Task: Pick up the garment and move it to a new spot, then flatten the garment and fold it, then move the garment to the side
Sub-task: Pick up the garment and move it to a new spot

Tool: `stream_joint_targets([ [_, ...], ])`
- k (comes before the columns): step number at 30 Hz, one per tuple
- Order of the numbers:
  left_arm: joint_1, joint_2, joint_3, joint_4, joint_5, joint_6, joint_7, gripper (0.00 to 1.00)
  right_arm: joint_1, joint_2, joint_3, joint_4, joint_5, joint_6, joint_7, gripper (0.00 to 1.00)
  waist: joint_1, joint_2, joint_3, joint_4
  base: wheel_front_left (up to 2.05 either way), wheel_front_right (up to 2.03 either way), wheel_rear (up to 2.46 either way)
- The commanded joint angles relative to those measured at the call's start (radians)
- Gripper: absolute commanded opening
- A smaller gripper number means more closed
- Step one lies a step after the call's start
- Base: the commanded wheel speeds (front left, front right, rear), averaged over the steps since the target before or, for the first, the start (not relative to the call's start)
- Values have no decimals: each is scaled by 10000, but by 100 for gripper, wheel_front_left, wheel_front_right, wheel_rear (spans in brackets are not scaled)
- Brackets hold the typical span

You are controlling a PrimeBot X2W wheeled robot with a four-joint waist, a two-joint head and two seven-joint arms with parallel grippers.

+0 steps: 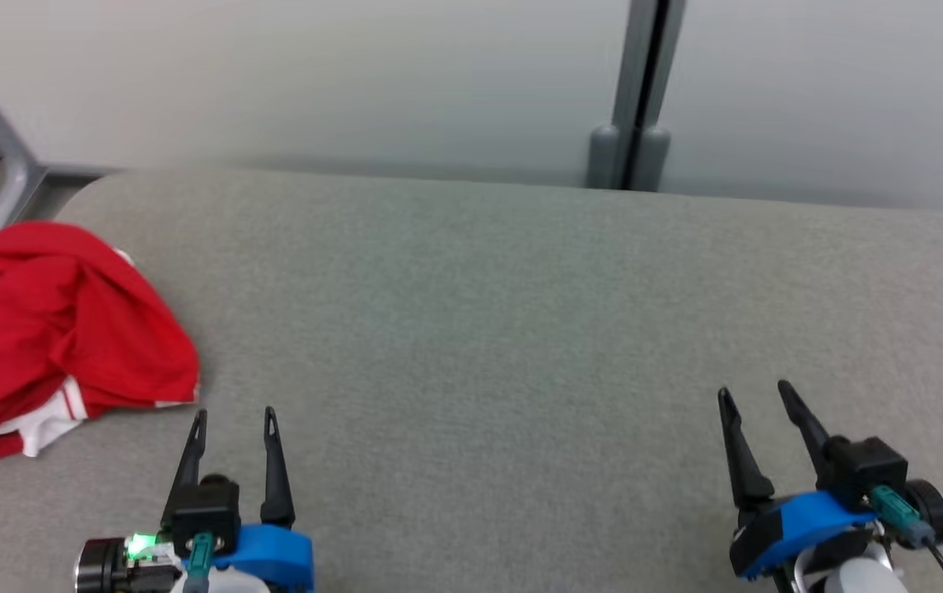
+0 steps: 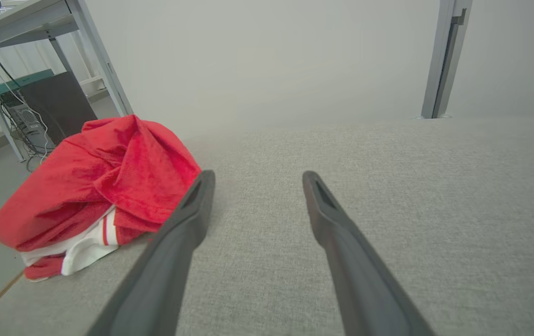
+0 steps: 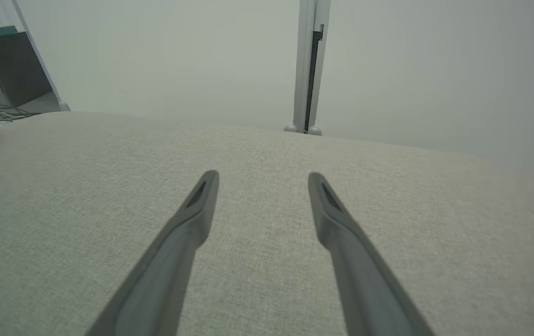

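**Garment (image 1: 59,329) lies crumpled at the left edge of the work surface**

The garment is red, bunched into a loose heap with folds running across it. A white trim (image 2: 85,245) with a red stripe shows underneath at its near side. It rests on the grey fabric surface (image 1: 520,329), right at the surface's left side and partly over the rounded edge.

The left gripper (image 1: 235,412) hovers low at the near left, its two dark fingers spread apart with nothing between them. In the left wrist view its left finger (image 2: 187,219) sits just beside the garment's near right corner. Whether the two touch cannot be told.

The right gripper (image 1: 752,387) is at the near right, well apart from the garment. Its fingers are likewise spread and empty, pointing over bare grey fabric.

Behind the surface stands a pale wall (image 1: 356,74) with a grey metal post (image 1: 640,99) rising against it. Beyond the garment, the left wrist view shows a metal shelf frame (image 2: 99,60) with cables beneath it.
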Motion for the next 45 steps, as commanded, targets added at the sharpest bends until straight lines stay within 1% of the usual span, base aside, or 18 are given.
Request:
stream_joint_targets([
  [1, -97, -14, 55, 36, -5, 43, -45, 100, -159, -9, 105, 13, 0, 25, -55, 100, 0, -1, 246, 538, 0, 0, 0],
  [5, 13, -15, 176, 38, -26, 24, -37, 100, -143, -13, 428, 64, 59, 24, -55, 100, 0, -1, 287, 1463, 0, 0, 0],
  [10, 223, -32, 395, 14, -87, 67, -37, 100, -207, -14, 896, 140, 102, 22, -55, 100, 0, -1, 368, 2452, 0, 0, 0],
  [16, 415, -89, 730, -76, -161, 155, -37, 100, -412, -22, 1508, 206, 152, 15, -55, 100, 0, -1, 589, 3263, 0, 0, 0],
  [21, 431, -142, 909, -250, -220, 169, -37, 100, -472, -127, 1885, 263, 197, 16, -54, 100, 0, -1, 765, 3672, 0, 0, 0],
  [27, 399, -205, 1069, -272, -235, 100, -37, 100, -561, -228, 2124, 287, 222, 15, -54, 100, 0, -1, 909, 3720, 0, 0, 0],
  [29, 273, -235, 1257, -330, -455, 81, -37, 100, -587, -314, 2227, 292, 256, 16, -54, 100, 0, -1, 986, 3639, 0, 0, 0],
  [33, -189, -259, 1488, -205, -513, -220, -37, 100, -718, -513, 2517, 211, 299, 15, -54, 100, 0, -1, 1290, 3320, 0, 0, 0],
  [36, -789, -151, 1606, -73, -404, -434, -39, 100, -874, -684, 2682, 69, 362, 15, -54, 100, 0, -1, 1593, 3058, 0, 0, 0],
  [39, -1591, 21, 1782, 107, -289, -533, -37, 100, -946, -906, 2887, -91, 411, 16, -49, 100, 0, -1, 1949, 2774, 0, 0, 0],
  [45, -3212, 452, 1939, 776, -50, -574, -37, 100, -1271, -1305, 3229, -425, 608, 16, -49, 100, 0, -1, 2624, 2180, 0, 0, 0],
])
